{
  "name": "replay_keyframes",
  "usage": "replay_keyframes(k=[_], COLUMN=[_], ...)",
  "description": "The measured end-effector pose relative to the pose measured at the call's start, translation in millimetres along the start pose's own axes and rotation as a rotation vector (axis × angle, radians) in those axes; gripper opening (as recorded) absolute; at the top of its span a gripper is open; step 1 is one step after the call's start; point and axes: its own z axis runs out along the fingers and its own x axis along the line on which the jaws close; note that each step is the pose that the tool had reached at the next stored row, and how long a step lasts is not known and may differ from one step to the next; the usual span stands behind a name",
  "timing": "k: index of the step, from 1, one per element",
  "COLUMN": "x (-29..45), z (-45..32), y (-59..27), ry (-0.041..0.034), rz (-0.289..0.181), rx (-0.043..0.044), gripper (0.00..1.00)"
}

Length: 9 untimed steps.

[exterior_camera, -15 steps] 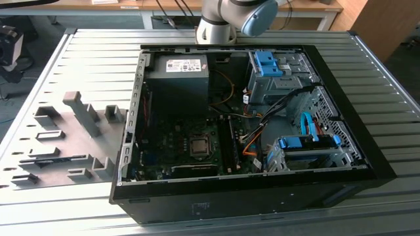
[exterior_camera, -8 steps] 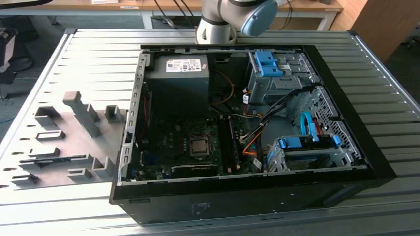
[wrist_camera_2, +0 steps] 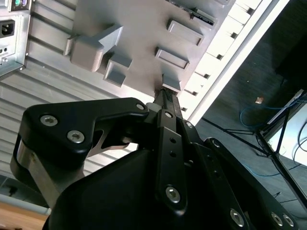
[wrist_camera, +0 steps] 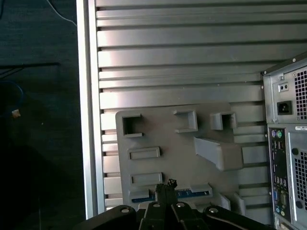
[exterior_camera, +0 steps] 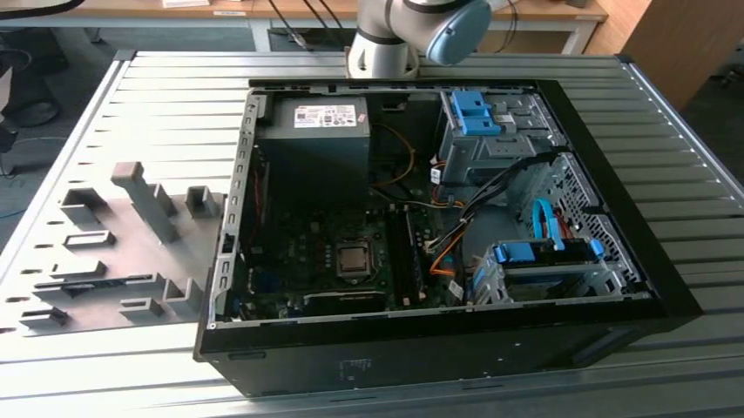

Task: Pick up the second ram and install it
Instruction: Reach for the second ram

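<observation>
The second ram (wrist_camera: pixel 192 193) is a long dark stick with a blue label, lying in a holder at one end of the gray fixture plate (wrist_camera: pixel 172 139). It also shows as a thin dark strip in the second wrist view (wrist_camera_2: pixel 199 14) and in the exterior view (exterior_camera: pixel 99 281). My gripper (wrist_camera: pixel 165 184) hangs well above the plate with its fingers together and nothing between them. In the second wrist view the gripper (wrist_camera_2: pixel 167 94) points at a small gray block (wrist_camera_2: pixel 171 81), short of the stick.
An open computer case (exterior_camera: pixel 605 218) lies on the slatted metal table (exterior_camera: pixel 174 96), to the exterior view's right of the fixture plate. Its motherboard (exterior_camera: pixel 314 252) has dark memory slots (exterior_camera: pixel 403 257) beside the processor socket. Gray blocks (exterior_camera: pixel 145 198) rise from the plate. The table's edge (wrist_camera: pixel 88 120) runs close by.
</observation>
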Motion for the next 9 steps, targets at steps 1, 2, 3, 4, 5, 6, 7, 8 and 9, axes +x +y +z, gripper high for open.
replay_keyframes(k=[1,2,3,4,5,6,7,8,9], x=[2.7,4.3,5.3,5.6,5.8,5.8,5.6,5.5,5.3], z=[0.5,1.1,2.0,3.6,5.3,7.0,8.7,10.5,12.3], y=[-1.0,-1.9,-2.9,-4.4,-6.3,-8.7,-11.4,-14.2,-16.3], ry=[-0.0001,0.0,0.0001,0.0001,0.0,0.0,0.0,0.0001,0.0], rz=[0.0,0.0,0.0,0.0,0.0,0.0,0.0,0.0,0.0], rx=[0.0,0.0,0.0001,0.0,0.0,0.0,0.0,0.0,0.0], gripper=[0.11,0.11,0.11,0.11,0.11,0.11,0.11,0.11,0.11])
